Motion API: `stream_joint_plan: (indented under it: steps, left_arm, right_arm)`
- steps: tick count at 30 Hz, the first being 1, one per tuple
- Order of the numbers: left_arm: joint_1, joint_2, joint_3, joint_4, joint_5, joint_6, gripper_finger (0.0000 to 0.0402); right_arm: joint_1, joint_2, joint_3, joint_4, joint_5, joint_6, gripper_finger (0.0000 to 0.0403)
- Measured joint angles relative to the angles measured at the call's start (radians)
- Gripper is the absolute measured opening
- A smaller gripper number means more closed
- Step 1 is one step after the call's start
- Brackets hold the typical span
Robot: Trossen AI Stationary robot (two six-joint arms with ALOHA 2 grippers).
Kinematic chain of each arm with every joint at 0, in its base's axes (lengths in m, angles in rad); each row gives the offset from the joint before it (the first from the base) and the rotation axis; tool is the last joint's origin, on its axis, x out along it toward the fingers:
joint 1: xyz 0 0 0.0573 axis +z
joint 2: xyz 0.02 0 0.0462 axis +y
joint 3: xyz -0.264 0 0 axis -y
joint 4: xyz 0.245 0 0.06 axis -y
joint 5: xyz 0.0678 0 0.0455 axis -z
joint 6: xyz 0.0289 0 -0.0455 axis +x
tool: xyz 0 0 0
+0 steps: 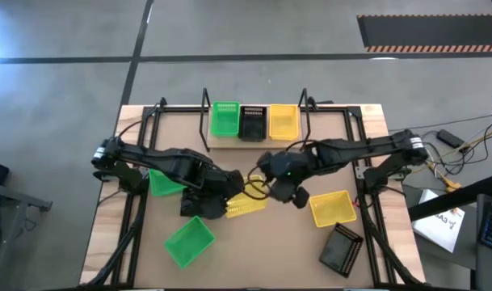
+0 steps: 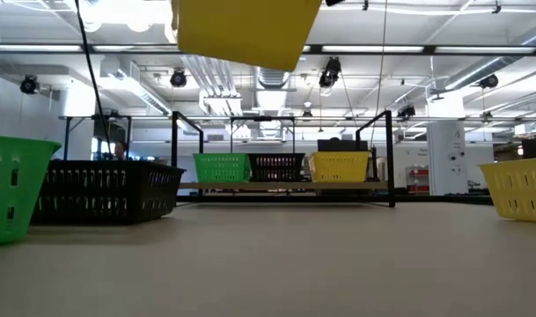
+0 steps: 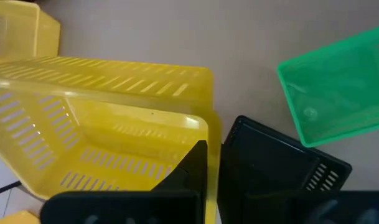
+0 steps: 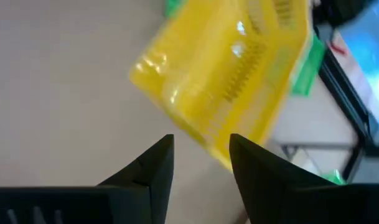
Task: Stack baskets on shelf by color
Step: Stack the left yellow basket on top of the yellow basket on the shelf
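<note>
My left gripper (image 1: 228, 198) (image 3: 211, 180) is shut on a yellow mesh basket (image 1: 247, 205) (image 3: 108, 124), which hangs high above the table in the low view (image 2: 241, 31). My right gripper (image 1: 271, 184) (image 4: 201, 163) is open just right of that basket (image 4: 233, 74), whose near corner reaches toward the gap between the fingers. Whether it touches, I cannot tell. The shelf (image 1: 258, 142) at the far edge bears a green basket (image 1: 224, 118), a black one (image 1: 252, 123) and a yellow one (image 1: 283, 121) side by side. My left gripper holds the yellow basket by the rim of one side wall (image 3: 209, 134). One finger (image 3: 188, 167) is inside the basket and the other is outside the wall. The basket is lifted clear of the table and tilted.
Loose on the table are a green basket (image 1: 189, 241) near the front, another green one (image 1: 166, 183) under the left arm, a black one (image 3: 282, 155) below the left gripper, a yellow one (image 1: 333, 208) and a black one (image 1: 341, 249) at the right.
</note>
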Motion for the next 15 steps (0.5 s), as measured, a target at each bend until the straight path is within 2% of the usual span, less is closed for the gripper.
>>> stream_joint_plan:
  steps: [8, 13, 15]
  left_arm:
    - [0.0, 0.0, -0.007, 0.025, -0.008, -0.001, 0.0]
    - [0.0, 0.0, -0.01, 0.056, -0.067, -0.003, 0.0003]
    - [0.001, 0.0, -0.01, 0.066, -0.079, -0.003, 0.0016]
  right_arm:
    - [0.024, 0.063, 0.065, -0.059, -0.01, -0.063, 0.0104]
    - [0.022, 0.08, 0.086, -0.138, -0.017, -0.008, 0.0036]
    - [0.023, 0.086, 0.087, -0.152, -0.052, 0.026, 0.0018]
